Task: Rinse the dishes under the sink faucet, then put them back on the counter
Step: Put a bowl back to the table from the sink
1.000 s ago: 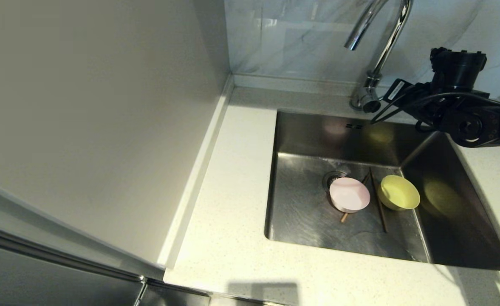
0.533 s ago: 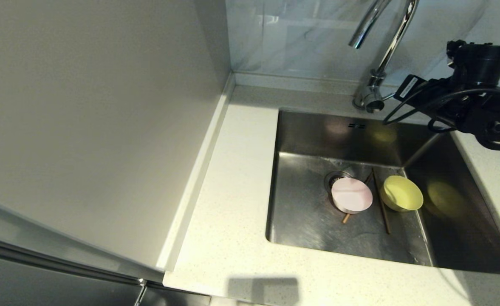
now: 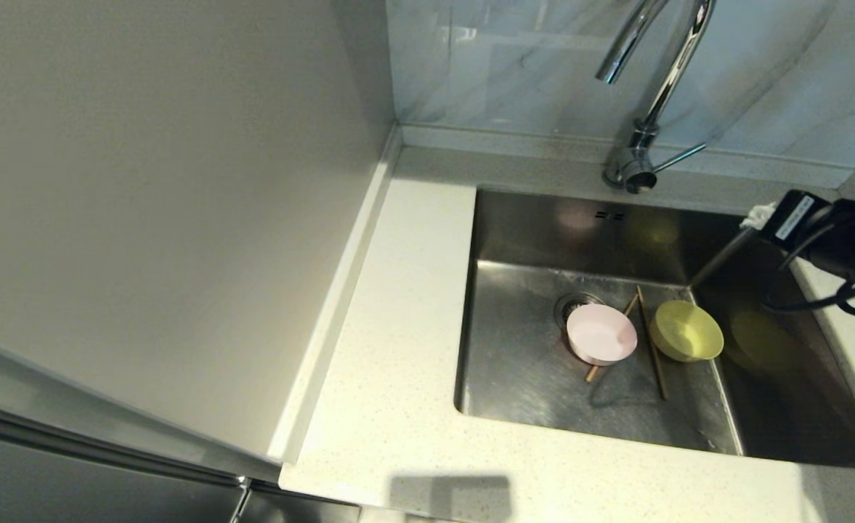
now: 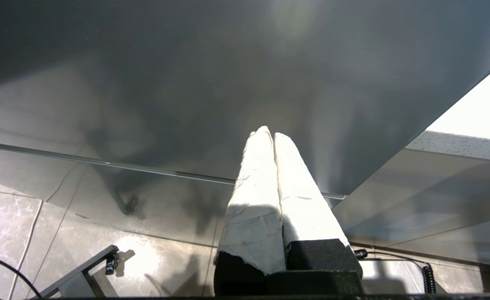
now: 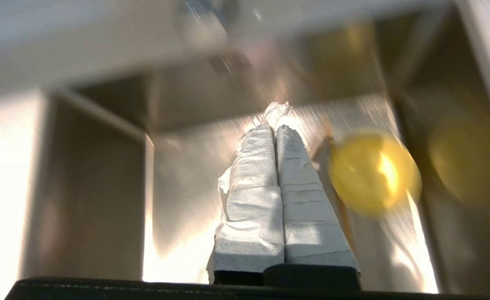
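We see the sink (image 3: 514, 363) floor bare on its left half; the drain (image 3: 571, 303), pink bowl (image 3: 600, 334), chopsticks (image 3: 649, 349) and yellow bowl (image 3: 685, 331) crowd the middle, the pink bowl lying over one chopstick. The faucet (image 3: 656, 80) arches over the back rim. Our right claw (image 3: 760, 214), fingers pressed together, hangs above the right rim. Left worktop (image 3: 398, 327) lies open up to the side panel (image 3: 180, 218).

My right arm (image 3: 845, 243): black housing, a white printed label, looping black cables. Right gripper (image 5: 276, 125): two tapered fingers wrapped in white tape on a black base. My left gripper (image 4: 269, 135): same white-wrapped fingers, black mount.
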